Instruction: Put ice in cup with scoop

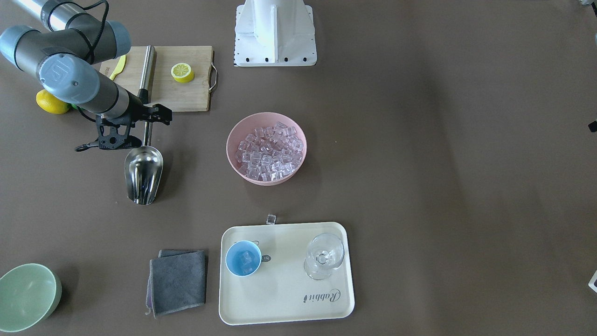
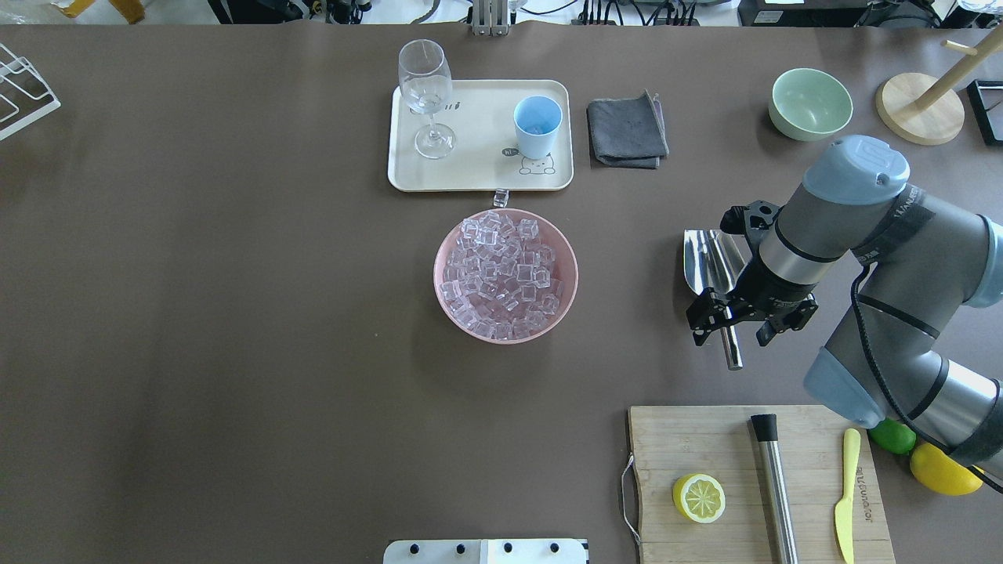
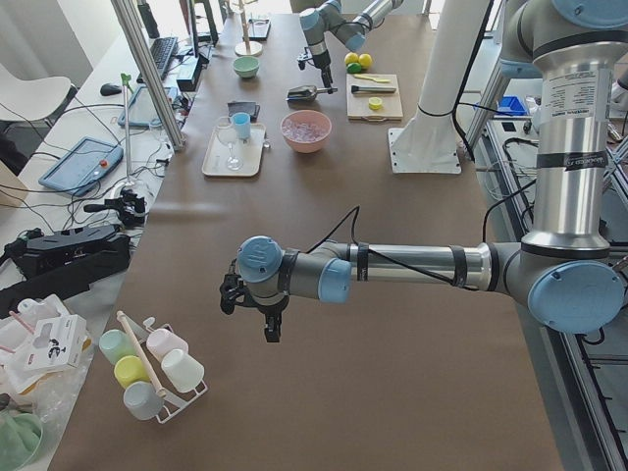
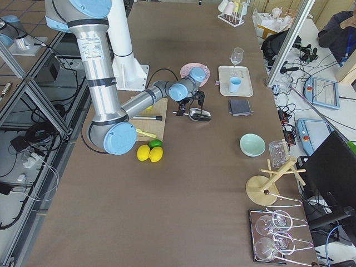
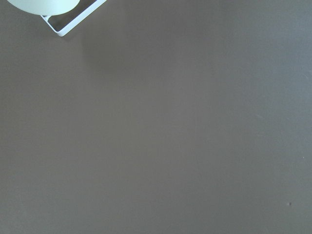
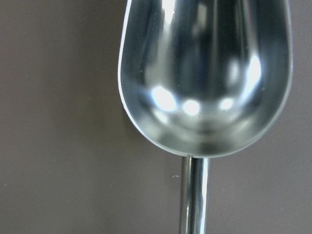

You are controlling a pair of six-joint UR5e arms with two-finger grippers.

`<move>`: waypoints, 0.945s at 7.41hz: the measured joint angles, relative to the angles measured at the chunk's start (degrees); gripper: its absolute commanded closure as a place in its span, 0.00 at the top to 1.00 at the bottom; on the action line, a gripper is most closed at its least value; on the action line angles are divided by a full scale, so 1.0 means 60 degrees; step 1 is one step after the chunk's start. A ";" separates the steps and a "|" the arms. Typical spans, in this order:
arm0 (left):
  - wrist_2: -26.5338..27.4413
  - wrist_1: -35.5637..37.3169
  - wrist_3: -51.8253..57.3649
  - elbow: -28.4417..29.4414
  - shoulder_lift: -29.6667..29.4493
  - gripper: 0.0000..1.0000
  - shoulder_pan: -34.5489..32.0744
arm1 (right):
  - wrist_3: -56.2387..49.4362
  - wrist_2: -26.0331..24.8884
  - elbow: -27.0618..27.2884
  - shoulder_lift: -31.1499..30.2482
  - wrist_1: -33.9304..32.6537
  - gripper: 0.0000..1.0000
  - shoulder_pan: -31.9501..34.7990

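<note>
Scoop [image 1: 143, 173] lies flat on the tabletop [image 1: 419, 186], well to the robot's right of the pink bowl [image 1: 230, 156] and just beyond the cutting board [image 1: 186, 93]. Trough faces up, empty.

Right end effector [image 2: 729, 337] hangs over the handle, fingers spread to either side of it and not clamped on. The wrist camera looks straight down into the trough.

Left end effector [image 3: 253, 299] is far down the tabletop. Seen only from the side, so cannot tell whether it is spread or closed.

Ice [image 1: 268, 149] is heaped in the bowl. A couple of cubes already sit in the cup [image 1: 243, 258] on the tray [image 1: 284, 303]. One stray cube [image 1: 271, 218] lies on the tabletop, touching the tray's edge.

Risks, as I judge them:
- The handle is round and polished. An off-centre close could roll it or squeeze it out sideways.
- The trough is the heavy end, so a grip far back on the handle may let it droop and spill.
- The scoop's mouth looks wide against the cup's rim, so cubes could miss it. The stray one hints at that.
- The glass [image 1: 325, 255] shares the tray, so a wide swing could knock it.

Scoop's long axis runs away from the robot, leaning slightly. The handle end points back at the robot, the open mouth toward the far side.
</note>
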 measured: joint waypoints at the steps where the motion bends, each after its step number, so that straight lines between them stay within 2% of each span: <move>1: -0.0003 0.0000 0.0000 -0.0003 0.0000 0.99 -0.0002 | -0.0047 -0.0233 0.0103 -0.0024 -0.0003 0.98 0.0135; 3: -0.0008 0.0000 0.0000 -0.0015 0.0000 0.99 -0.0012 | -0.0536 -0.1001 0.0507 -0.0266 -0.0006 0.98 0.0589; 7: -0.0008 0.0008 0.0000 -0.0004 0.0001 0.99 -0.0017 | -0.4335 -0.1063 0.0691 -0.1210 -0.0045 0.98 0.2653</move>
